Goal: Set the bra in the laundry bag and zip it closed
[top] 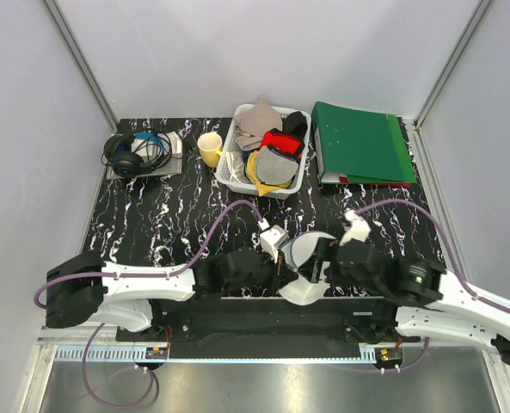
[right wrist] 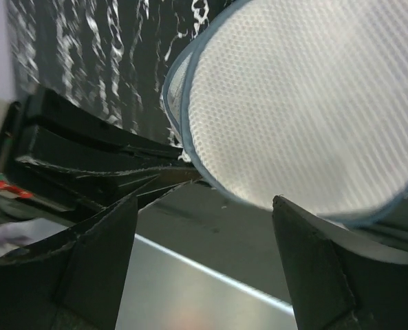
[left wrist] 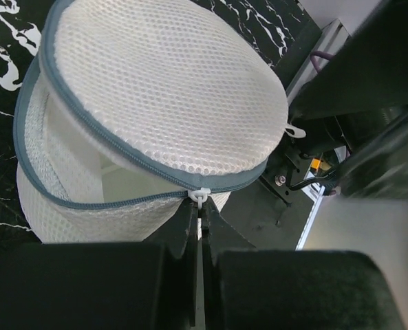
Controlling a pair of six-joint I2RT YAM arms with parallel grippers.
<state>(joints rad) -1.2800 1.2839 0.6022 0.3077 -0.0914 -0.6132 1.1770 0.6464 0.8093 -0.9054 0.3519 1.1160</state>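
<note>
One laundry bag (left wrist: 169, 89), one basket (top: 226, 166)

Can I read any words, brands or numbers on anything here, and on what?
None can be read. The white mesh laundry bag, green flat folder, yellow cup and black headphones show no lettering; any marks on the robot arms are too small to tell.
</note>
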